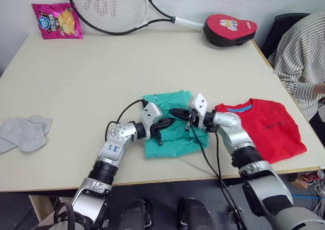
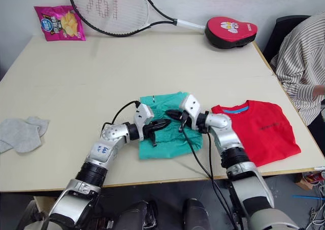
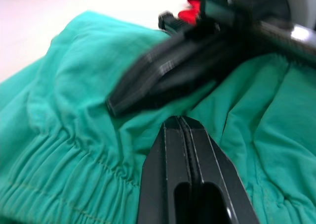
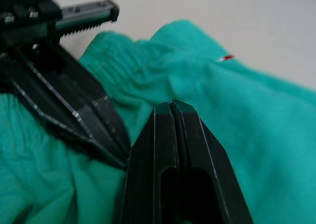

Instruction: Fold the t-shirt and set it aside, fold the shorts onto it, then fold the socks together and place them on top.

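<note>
Teal shorts [image 1: 175, 123]: your landmark, bunched near the worktop's [image 1: 101, 72] front edge.
Left gripper [image 1: 166, 122]: over the shorts, fingers together.
Right gripper [image 1: 179, 113]: over them too, fingers together.
T-shirt [image 1: 264, 126]: just right of the shorts.
Socks [image 1: 23, 133]: far left of them.

Under both black grippers lie the teal green shorts [image 1: 172, 126]. Just beside the right gripper [image 1: 179, 112] is the bright red t-shirt [image 1: 266, 126] with a blue collar lining. Well off from the left gripper [image 1: 165, 124], the socks [image 1: 23, 132] are light grey.
</note>
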Action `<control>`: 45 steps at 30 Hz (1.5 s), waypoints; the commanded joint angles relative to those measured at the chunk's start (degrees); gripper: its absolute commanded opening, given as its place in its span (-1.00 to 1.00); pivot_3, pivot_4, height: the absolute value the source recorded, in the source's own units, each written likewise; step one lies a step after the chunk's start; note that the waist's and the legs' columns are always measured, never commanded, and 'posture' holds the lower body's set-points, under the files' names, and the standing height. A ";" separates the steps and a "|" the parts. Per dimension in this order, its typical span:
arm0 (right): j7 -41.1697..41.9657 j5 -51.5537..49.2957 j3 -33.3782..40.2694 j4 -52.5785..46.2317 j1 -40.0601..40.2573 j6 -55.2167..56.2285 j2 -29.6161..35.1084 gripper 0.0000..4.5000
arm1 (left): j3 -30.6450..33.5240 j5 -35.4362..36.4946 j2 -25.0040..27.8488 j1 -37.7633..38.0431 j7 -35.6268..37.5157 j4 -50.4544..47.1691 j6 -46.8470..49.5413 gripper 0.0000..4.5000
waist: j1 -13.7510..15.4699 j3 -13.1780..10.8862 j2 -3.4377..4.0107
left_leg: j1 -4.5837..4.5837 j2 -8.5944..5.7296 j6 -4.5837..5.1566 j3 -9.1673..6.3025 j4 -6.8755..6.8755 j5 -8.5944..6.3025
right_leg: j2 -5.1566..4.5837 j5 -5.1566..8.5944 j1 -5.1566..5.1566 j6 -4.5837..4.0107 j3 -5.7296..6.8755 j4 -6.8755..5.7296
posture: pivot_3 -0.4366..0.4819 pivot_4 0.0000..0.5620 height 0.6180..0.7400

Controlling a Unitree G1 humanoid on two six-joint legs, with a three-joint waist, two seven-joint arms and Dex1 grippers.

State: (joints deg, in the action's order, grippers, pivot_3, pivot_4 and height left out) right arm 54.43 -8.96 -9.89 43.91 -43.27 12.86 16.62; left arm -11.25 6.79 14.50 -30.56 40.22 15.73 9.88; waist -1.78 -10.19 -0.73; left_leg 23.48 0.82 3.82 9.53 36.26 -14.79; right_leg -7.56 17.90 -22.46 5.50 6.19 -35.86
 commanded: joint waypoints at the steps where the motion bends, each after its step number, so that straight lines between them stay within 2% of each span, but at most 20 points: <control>1: -3.25 -0.75 5.25 7.63 -3.87 3.13 0.60 -0.98 | -0.40 -1.22 1.98 3.10 0.09 -1.29 3.89 -1.00 | -0.15 0.00 0.00 | -0.05 0.00 -0.01 0.00 0.00 0.00 | -0.01 0.00 0.04 0.00 -0.02 0.01 | -0.05 -0.47 1.00; 7: -10.91 -2.11 12.70 18.26 -9.50 1.36 1.25 -0.98 | -0.19 -0.35 2.85 5.89 0.61 -4.00 5.82 -1.00 | -1.05 0.02 0.03 | -0.20 0.03 -0.23 -0.05 -0.10 -0.04 | -0.02 0.07 0.07 -0.13 -0.04 0.03 | -0.05 -0.47 1.00; 10: -7.39 -3.00 14.09 17.26 -9.66 1.83 1.32 -0.98 | 0.92 0.11 2.63 6.36 0.40 -4.85 5.33 -1.00 | -1.43 0.02 0.04 | -0.21 0.04 -0.26 -0.05 -0.18 -0.02 | 0.00 0.10 0.07 -0.18 -0.02 -0.02 | -0.05 -0.47 1.00; 13: 1.04 -7.11 15.38 9.38 -7.39 -0.01 1.10 -0.98 | 2.95 2.91 2.11 5.09 1.96 -7.83 3.58 -1.00 | -1.48 0.00 0.07 | -0.21 0.06 -0.25 -0.03 -0.18 -0.01 | 0.04 0.10 0.07 -0.18 -0.03 -0.05 | -0.05 -0.47 1.00; 17: 8.11 -11.03 13.41 -8.31 0.84 -7.68 2.39 -0.98 | 6.94 8.59 0.55 -0.10 3.19 -9.53 3.79 -1.00 | -0.97 -0.02 0.09 | -0.14 0.07 -0.22 -0.10 -0.16 -0.01 | 0.03 0.10 0.07 -0.17 0.03 -0.11 | -0.05 -0.47 1.00; 20: 7.83 -10.01 11.05 -17.04 7.26 -11.34 2.88 -0.98 | 7.39 8.89 -0.29 -3.50 2.89 -6.18 4.29 -1.00 | 0.12 -0.02 0.09 | -0.05 0.07 -0.21 -0.23 -0.07 -0.03 | 0.00 0.10 0.07 -0.17 0.13 -0.05 | -0.05 -0.47 1.00; 28: 5.74 -8.37 9.22 -25.97 18.72 -11.69 3.71 -0.98 | 3.62 2.68 -1.85 -6.66 1.00 6.90 2.89 -1.00 | 0.17 -0.03 0.09 | -0.05 -0.03 -0.23 -0.17 -0.09 -0.05 | -0.06 0.09 -0.01 -0.16 0.11 0.03 | -0.05 -0.47 1.00; 35: 12.71 -10.54 5.87 -47.41 30.62 -15.72 13.20 -0.98 | 2.45 1.55 -0.37 -4.05 2.79 6.34 5.24 -1.00 | 0.36 -0.03 0.09 | -0.09 -0.02 -0.49 -0.19 -0.09 -0.25 | -0.09 0.09 0.04 -0.16 0.09 0.08 | -0.05 -0.47 1.00; 38: 12.46 -10.93 7.37 -53.25 32.16 -16.84 17.05 -0.98 | 3.13 2.44 0.84 -2.96 5.30 5.10 2.80 -1.00 | 0.13 -0.03 0.09 | -0.16 0.00 -0.53 -0.21 -0.12 -0.28 | -0.07 0.09 0.09 -0.16 0.07 0.11 | -0.05 -0.47 1.00; 40: 9.79 -19.40 11.38 -55.53 29.98 -30.65 19.68 -0.98 | 5.03 4.40 1.13 -2.43 7.06 3.88 -0.55 -1.00 | 0.15 -0.03 0.09 | -0.18 0.03 -0.55 -0.21 -0.11 -0.27 | -0.03 0.09 0.08 -0.16 0.07 0.10 | -0.05 -0.47 1.00; 41: 8.95 -24.81 13.16 -55.09 28.34 -39.73 21.36 -0.91 | 5.99 5.36 1.14 -2.33 7.56 3.35 -1.56 -1.00 | 0.20 -0.03 0.08 | -0.18 0.03 -0.56 -0.22 -0.09 -0.26 | -0.05 0.09 0.06 -0.16 0.06 0.07 | -0.05 -0.47 1.00; 43: 6.19 -35.74 16.84 -50.84 24.39 -58.59 23.59 -0.73 | 6.98 6.56 1.17 -2.38 8.27 2.89 -2.00 -1.00 | 0.30 -0.06 0.07 | -0.16 0.04 -0.55 -0.27 -0.06 -0.26 | -0.10 0.08 0.06 -0.18 0.06 0.08 | -0.05 -0.47 1.00; 45: 4.36 -37.66 16.30 -42.77 19.25 -72.77 26.02 -0.45 | 6.63 6.54 1.73 -2.37 9.90 2.79 -2.71 -1.00 | 0.44 -0.06 0.07 | -0.09 0.04 -0.52 -0.42 0.00 -0.26 | -0.18 0.07 0.04 -0.24 0.15 0.11 | -0.05 -0.47 1.00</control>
State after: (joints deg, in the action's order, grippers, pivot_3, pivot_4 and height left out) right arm 60.46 -43.63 6.49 -3.31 -22.45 -48.29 41.54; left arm -4.97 12.42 15.92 -32.74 48.69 20.70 8.52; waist -1.34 -10.24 -0.67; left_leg 23.39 0.86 3.30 9.05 36.25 -15.06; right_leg -7.74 17.98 -22.36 5.22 6.43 -35.66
